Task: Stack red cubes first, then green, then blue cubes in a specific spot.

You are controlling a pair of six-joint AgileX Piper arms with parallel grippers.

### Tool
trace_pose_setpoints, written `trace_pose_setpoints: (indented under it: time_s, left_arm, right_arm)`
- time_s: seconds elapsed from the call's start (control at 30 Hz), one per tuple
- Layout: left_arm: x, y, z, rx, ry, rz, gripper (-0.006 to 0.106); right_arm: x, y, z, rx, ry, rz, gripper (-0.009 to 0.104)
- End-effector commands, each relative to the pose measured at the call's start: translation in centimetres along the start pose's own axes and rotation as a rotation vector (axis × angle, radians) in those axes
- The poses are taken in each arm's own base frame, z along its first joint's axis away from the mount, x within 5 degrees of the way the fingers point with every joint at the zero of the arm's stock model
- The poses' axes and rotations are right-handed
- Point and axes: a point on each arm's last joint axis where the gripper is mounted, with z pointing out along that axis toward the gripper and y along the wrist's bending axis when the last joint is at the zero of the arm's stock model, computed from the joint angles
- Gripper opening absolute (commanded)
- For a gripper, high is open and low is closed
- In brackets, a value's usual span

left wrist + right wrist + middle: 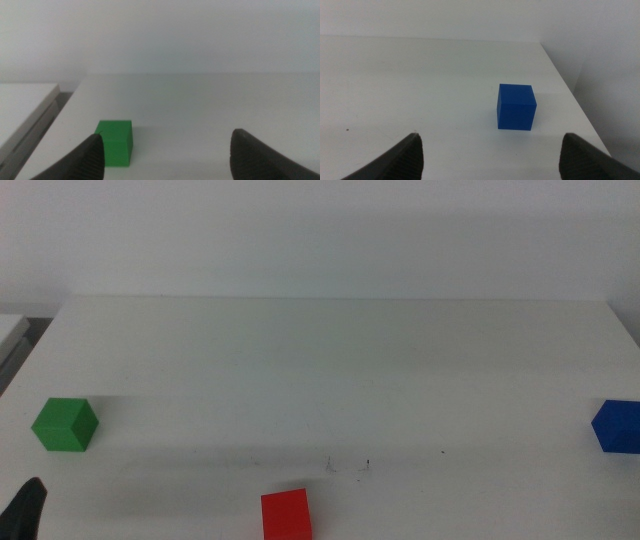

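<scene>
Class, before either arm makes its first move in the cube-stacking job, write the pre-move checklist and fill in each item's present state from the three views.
1. Red cube free to pick first, nothing on it: ok.
2. Green cube standing alone near the table's left edge: ok.
3. Blue cube standing alone near the right edge: ok.
4. Left gripper open and empty, green cube ahead beside one jaw: ok.
5. Right gripper open and empty, blue cube ahead of it: ok.
6. Stacking spot marked on the table: cannot tell, only tiny specks show.
</scene>
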Motion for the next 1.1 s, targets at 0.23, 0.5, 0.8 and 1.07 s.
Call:
trace_pose_setpoints:
  time_s: [0.23,0.5,0.8,1.07]
  left_arm:
    - [-11.8,-1.3,3.8,0.034,0.437,-0.148,0.082]
    - [-18.5,-3.8,10.2,0.150,0.892,-0.205,0.082]
    - [-17.2,-12.6,13.7,0.027,1.085,-0.182,0.082]
    - [-12.4,-18.2,14.6,-0.017,1.221,-0.081,0.082]
  right_arm:
    - [-0.1,-0.1,0.0,0.009,-0.015,-0.008,0.093]
    - [-0.1,-0.1,0.0,0.009,-0.015,-0.008,0.093]
    - [-0.1,-0.1,0.0,0.009,-0.015,-0.008,0.093]
    - [-0.1,-0.1,0.0,0.009,-0.015,-0.008,0.093]
